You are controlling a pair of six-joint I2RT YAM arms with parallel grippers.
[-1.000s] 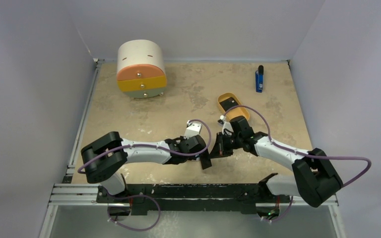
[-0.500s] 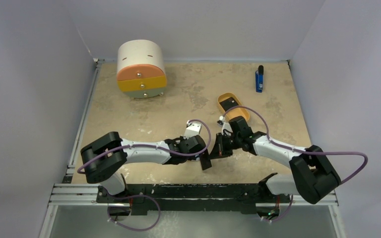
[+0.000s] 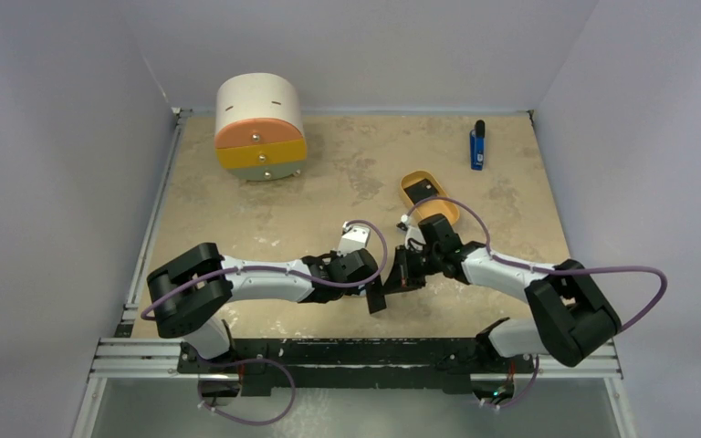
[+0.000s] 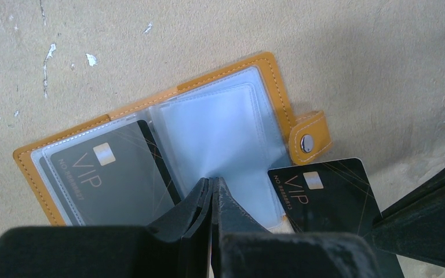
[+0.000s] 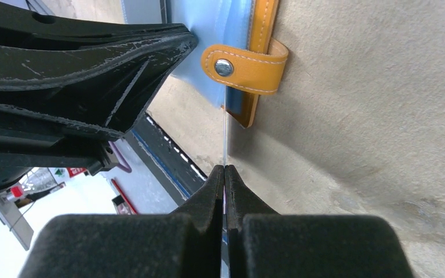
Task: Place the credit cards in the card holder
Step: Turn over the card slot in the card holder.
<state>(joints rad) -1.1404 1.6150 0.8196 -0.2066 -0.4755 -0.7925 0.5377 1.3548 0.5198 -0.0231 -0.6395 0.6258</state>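
I am on the step of sliding a card into a pocket. The card holder [image 4: 220,116] lies open and flat at the lower middle of the top view, where my two arms meet. My left gripper [image 4: 211,191] is clenched tight with its tips on the middle pocket. I think it pins the holder down, but I cannot tell if it pinches a plastic leaf. My right gripper [image 5: 225,174] is clamped on the held card [image 4: 324,191], at the lower right of the left wrist view, just beside the strap. To do this well I would hold the holder down, line the card's edge up with the mouth of the empty pocket, and push slow and flat so the plastic does not buckle.

The table [image 3: 237,210] is sandy, rough and speckled. The holder is orange with neat stitches and clear, shiny, floppy pockets. The held card is thin, stiff and black with gold letters. The tucked card [image 4: 110,174] looks the same and sits in the left pocket. The snap [image 4: 309,143] is a tiny round silver dot.
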